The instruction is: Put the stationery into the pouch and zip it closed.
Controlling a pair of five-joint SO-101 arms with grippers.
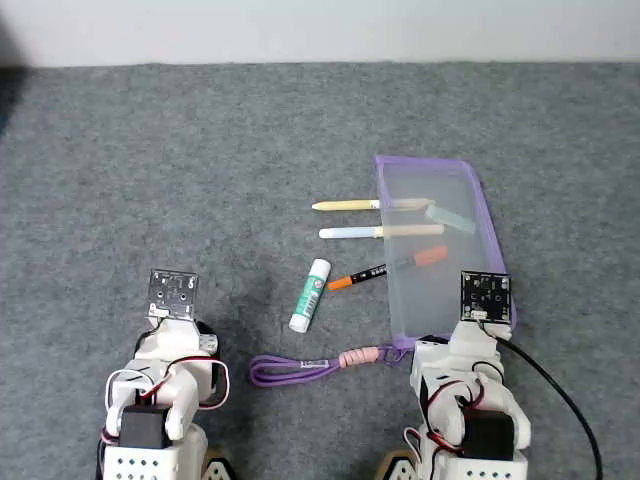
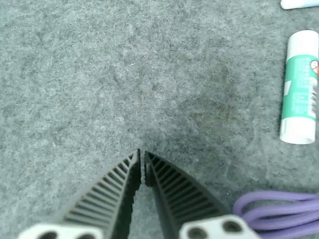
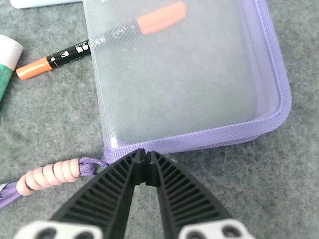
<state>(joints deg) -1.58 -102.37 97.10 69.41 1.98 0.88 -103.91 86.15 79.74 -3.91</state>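
Your right gripper [image 3: 145, 158] has its jaws together and empty, with the tips right at the pouch's [image 3: 189, 89] purple edge. Your left gripper [image 2: 142, 157] is closed too, holding nothing, well apart from the pouch. The task looks barely started. The yellow pen [image 1: 345, 205], blue pen [image 1: 350, 232] and orange marker [image 1: 365, 275] look half into the pouch. The glue stick [image 1: 310, 295] lies just outside it. You still have all 4 to push in, then zip it.
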